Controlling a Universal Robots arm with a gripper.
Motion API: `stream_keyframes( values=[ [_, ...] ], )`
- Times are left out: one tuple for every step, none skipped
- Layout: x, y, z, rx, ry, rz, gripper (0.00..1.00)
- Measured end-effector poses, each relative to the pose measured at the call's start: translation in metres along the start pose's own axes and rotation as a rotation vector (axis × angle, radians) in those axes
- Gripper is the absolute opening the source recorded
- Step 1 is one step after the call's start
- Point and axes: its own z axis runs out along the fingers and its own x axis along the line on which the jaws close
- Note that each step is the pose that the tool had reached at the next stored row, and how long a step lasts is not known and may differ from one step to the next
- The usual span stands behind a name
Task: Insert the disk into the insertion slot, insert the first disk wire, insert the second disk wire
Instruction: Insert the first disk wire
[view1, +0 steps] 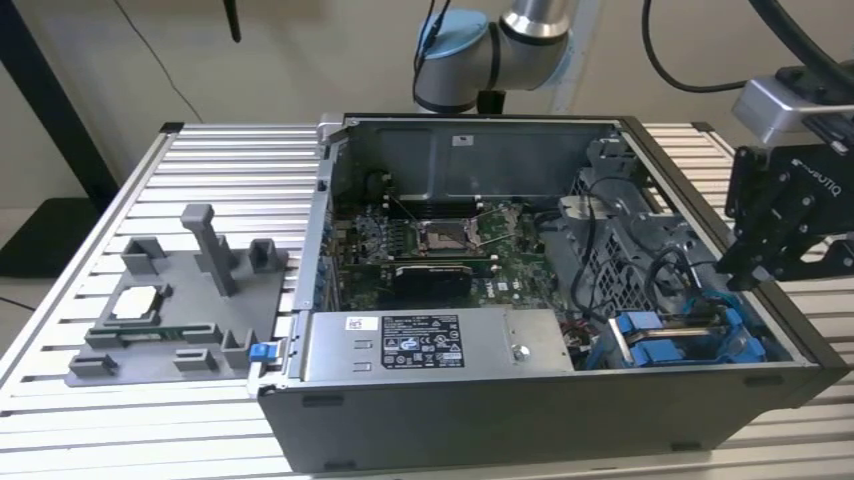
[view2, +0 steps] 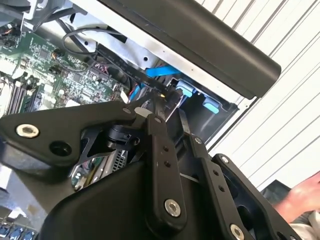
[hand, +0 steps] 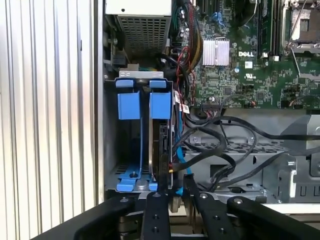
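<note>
Gripper (view1: 745, 272) hangs at the exterior view's right above the computer case (view1: 534, 420), jaws drawn narrow, just beside the disk (hand: 164, 150); disk stands on edge in the insertion slot (hand: 129, 105), long axis running from the blue tabs toward the gripper; black cables (hand: 225, 145) alongside.

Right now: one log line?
claw: over grey metal drive bay with blue tabs | blue-framed hard disk: on edge in bay, beside empty slot
</note>
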Motion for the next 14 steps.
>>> stream_keyframes(
  values=[
    [0.0, -0.0002, 0.0004, 0.0022, 0.0, 0.0, 1.0],
    [0.0001, -0.0005, 0.0013, 0.0046, -0.0001, 0.0, 1.0],
    [0.0001, -0.0006, 0.0025, 0.0075, -0.0004, -0.001, 1.0],
    [0.0002, -0.0007, 0.0036, 0.01, -0.0003, -0.001, 1.0],
    [0.0002, -0.0007, 0.0048, 0.0124, -0.0002, -0.001, 1.0],
    [0.0003, -0.0007, 0.0059, 0.0154, -0.0002, -0.001, 1.0],
    [0.0003, -0.0007, 0.0064, 0.019, -0.0003, -0.001, 1.0],
    [0.0003, -0.0008, 0.0064, 0.0211, -0.0008, -0.001, 0.0],
    [0.0003, -0.0008, 0.0064, 0.0212, -0.0008, -0.001, 0.0],
    [0.0003, -0.0008, 0.0064, 0.0212, -0.0011, -0.001, 0.0],
    [0.0003, -0.0007, 0.0061, 0.0212, -0.0011, -0.001, 0.0],
    [0.0003, -0.0007, 0.0058, 0.0212, -0.0012, -0.001, 0.0],
    [0.0003, -0.0007, 0.0058, 0.0212, -0.0013, -0.001, 0.0],
    [0.0002, -0.0007, 0.0057, 0.0212, -0.0014, -0.001, 0.0]
  ],
)
